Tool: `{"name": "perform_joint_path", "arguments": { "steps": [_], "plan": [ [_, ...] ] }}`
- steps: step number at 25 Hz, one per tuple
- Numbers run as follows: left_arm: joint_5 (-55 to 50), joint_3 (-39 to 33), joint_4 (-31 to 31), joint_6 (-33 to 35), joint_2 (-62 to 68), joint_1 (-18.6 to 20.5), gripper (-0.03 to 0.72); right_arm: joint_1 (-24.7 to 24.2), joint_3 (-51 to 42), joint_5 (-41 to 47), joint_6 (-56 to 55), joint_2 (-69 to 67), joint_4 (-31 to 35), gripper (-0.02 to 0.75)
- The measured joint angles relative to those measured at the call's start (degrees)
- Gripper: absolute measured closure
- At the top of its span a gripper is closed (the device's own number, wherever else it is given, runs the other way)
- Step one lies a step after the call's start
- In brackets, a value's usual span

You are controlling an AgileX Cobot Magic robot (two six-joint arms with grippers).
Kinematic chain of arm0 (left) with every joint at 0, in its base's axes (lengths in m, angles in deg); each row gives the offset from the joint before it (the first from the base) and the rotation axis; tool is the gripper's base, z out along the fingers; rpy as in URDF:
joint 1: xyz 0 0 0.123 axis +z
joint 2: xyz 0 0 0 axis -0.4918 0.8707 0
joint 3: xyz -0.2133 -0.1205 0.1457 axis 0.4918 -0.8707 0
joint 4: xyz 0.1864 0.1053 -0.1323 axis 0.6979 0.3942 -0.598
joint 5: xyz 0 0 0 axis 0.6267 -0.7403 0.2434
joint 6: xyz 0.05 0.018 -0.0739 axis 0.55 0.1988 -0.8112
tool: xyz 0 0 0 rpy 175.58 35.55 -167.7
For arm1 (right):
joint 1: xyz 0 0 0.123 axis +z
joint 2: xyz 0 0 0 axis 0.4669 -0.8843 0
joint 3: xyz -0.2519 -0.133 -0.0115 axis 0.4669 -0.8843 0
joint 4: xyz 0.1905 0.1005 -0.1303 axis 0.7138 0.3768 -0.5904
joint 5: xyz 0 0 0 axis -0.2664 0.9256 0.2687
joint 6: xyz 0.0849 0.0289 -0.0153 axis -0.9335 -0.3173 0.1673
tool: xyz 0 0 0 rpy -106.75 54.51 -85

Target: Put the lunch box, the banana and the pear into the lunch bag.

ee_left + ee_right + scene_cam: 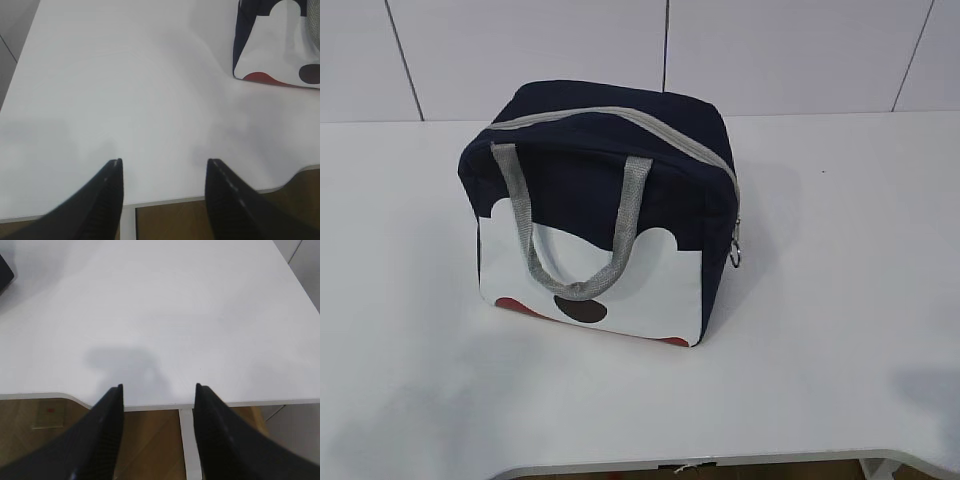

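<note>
The navy lunch bag [605,205] stands upright in the middle of the white table, its grey zipper [620,118] closed across the top and a ring pull [735,255] hanging at its right side. Its white wavy-edged side with a dark oval [580,312] faces me, and the grey handles [575,225] hang over it. The bag's lower corner shows at the top right of the left wrist view [280,50]. My left gripper [164,162] and right gripper [157,386] are open and empty over the table's front edge. The lunch box, banana and pear are out of view.
The white table [840,300] has a curved cut-out in its front edge [700,466]. A tiled wall [770,50] stands behind it. Brown floor and a white table leg [190,445] show below the edge.
</note>
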Motion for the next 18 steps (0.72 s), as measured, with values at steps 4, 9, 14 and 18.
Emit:
{"name": "perform_joint_path", "arguments": {
  "steps": [4, 9, 14, 18],
  "plan": [
    [0.00, 0.00, 0.00, 0.00, 0.00, 0.00, 0.311, 0.00, 0.00, 0.00, 0.00, 0.00, 0.00, 0.349],
    [0.00, 0.00, 0.00, 0.00, 0.00, 0.00, 0.311, 0.00, 0.00, 0.00, 0.00, 0.00, 0.00, 0.349],
    [0.00, 0.00, 0.00, 0.00, 0.00, 0.00, 0.311, 0.00, 0.00, 0.00, 0.00, 0.00, 0.00, 0.349],
    [0.00, 0.00, 0.00, 0.00, 0.00, 0.00, 0.311, 0.00, 0.00, 0.00, 0.00, 0.00, 0.00, 0.349]
  ]
}}
